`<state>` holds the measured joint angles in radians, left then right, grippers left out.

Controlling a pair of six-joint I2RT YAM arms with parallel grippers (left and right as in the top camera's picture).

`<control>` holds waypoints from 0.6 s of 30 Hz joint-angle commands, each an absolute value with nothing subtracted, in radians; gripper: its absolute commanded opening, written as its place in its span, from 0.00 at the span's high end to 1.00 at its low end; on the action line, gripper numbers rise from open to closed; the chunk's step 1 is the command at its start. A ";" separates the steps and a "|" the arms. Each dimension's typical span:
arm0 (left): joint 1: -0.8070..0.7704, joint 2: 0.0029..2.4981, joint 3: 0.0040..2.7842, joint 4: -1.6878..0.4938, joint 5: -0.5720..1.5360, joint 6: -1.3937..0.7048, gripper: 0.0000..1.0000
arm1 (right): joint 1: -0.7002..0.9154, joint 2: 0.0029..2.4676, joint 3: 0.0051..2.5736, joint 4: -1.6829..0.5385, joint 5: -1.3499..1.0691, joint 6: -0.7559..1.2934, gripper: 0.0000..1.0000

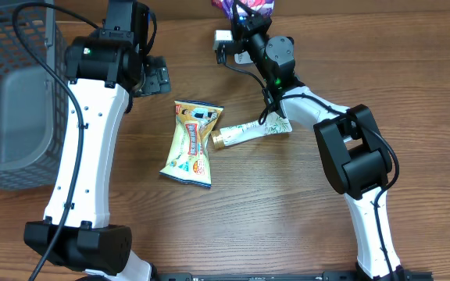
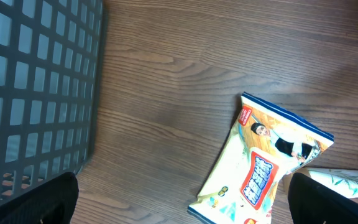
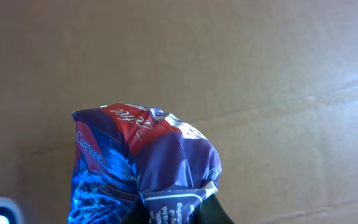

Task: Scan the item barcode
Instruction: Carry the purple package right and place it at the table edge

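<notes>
Purple crinkled packet (image 3: 142,162) sits clamped in the jaws of the right gripper (image 3: 173,214), the left gripper (image 2: 182,199) hanging, jaws wide apart, near a yellow snack bag (image 2: 260,168).

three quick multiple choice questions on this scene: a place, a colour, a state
1. White plastic tube with gold cap lies: A in left end effector; B beside the yellow snack packet; C in right end effector.
2. Crinkly foil packet in the right end effector: A green; B purple-blue; C white.
3. Left end effector: A open, empty; B shut on tube; C shut on yellow packet.
1B, it rests on the wooden table by that packet; 2B, right wrist view shows it; 3A, fingers wide apart, nothing between.
</notes>
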<state>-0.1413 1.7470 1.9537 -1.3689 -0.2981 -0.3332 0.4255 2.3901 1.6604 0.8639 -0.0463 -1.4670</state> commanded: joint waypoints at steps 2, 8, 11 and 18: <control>-0.138 1.748 1.953 -1.368 -0.294 -0.314 0.00 | 0.419 2.417 1.698 0.884 -0.072 -1.477 0.96; -0.138 1.748 1.953 -1.368 -0.294 -0.314 0.00 | 0.418 2.457 1.698 0.904 -0.085 -1.459 0.96; -0.138 1.748 1.953 -1.368 -0.294 -0.314 0.00 | 0.413 2.460 1.698 0.907 -0.086 -1.459 0.96; -0.138 1.748 1.953 -1.368 -0.294 -0.314 0.00 | 0.408 2.460 1.698 0.936 -0.100 -1.459 0.96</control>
